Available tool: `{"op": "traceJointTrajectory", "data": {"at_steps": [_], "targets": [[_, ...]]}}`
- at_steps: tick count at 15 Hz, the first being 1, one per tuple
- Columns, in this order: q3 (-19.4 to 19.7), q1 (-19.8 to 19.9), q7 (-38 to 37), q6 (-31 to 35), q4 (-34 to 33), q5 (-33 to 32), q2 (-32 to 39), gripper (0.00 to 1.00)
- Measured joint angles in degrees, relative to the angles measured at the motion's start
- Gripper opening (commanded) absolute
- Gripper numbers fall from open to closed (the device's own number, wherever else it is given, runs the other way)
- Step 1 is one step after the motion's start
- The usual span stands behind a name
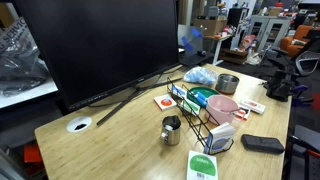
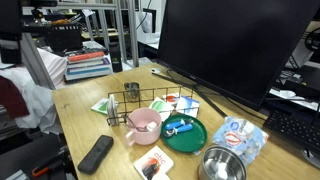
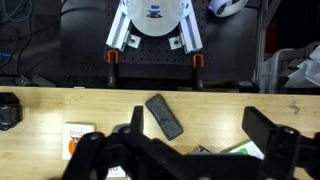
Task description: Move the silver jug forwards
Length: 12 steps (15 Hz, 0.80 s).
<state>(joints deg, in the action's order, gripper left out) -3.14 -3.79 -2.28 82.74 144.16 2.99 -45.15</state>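
The silver jug (image 1: pixel 171 130) is a small shiny steel pitcher. It stands upright on the wooden table (image 1: pixel 110 140), just beside a black wire basket (image 1: pixel 215 125). It also shows behind the basket in an exterior view (image 2: pixel 132 93). My gripper (image 3: pixel 200 128) appears only in the wrist view. It is open and empty, high above the table, with its two dark fingers spread over a black remote (image 3: pixel 164 116) and a green-and-white card (image 3: pixel 240 152). The jug does not show in the wrist view.
A large monitor (image 1: pixel 100 45) fills the back of the table. A pink bowl (image 1: pixel 222 105), a green plate (image 1: pixel 200 97), a low silver tin (image 1: pixel 228 83) and a blue plastic bag (image 1: pixel 199 75) lie around the basket. The robot base (image 3: pixel 155 20) stands beyond the table edge.
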Motion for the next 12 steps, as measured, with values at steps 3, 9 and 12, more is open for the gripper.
{"op": "traceJointTrajectory", "data": {"at_steps": [3, 9, 12], "targets": [[0.0, 0.0, 0.0, 0.01, 0.0, 0.0, 0.0, 1.0], [0.0, 0.0, 0.0, 0.01, 0.0, 0.0, 0.0, 1.0], [-0.27, -0.04, 0.0, 2.57, 0.0, 0.02, 0.17, 1.0]]}}
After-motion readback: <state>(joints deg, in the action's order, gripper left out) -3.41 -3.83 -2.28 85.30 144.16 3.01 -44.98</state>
